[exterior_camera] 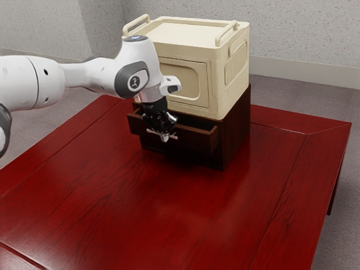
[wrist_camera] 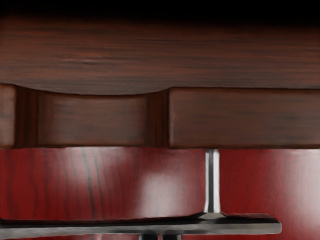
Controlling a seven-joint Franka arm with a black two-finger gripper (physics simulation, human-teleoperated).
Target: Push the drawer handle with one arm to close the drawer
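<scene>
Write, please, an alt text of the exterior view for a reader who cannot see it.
A white robot arm reaches from the exterior view's left, its black gripper at the handle of a partly open drawer. The dark wooden cabinet stands on a red table, with a cream storage box on top.

Cream cab (exterior_camera: pixel 198 80) atop brn unit (exterior_camera: pixel 235 134), drawer (exterior_camera: pixel 197 140) ajar, hand (exterior_camera: pixel 164 136) at handle (exterior_camera: pixel 174 138), red tbl (exterior_camera: pixel 169 214)

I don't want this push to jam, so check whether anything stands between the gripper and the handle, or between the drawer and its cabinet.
Nothing visible stands in the way: the end effector is right at the handle, and I see nothing between the drawer and the cabinet.
</scene>
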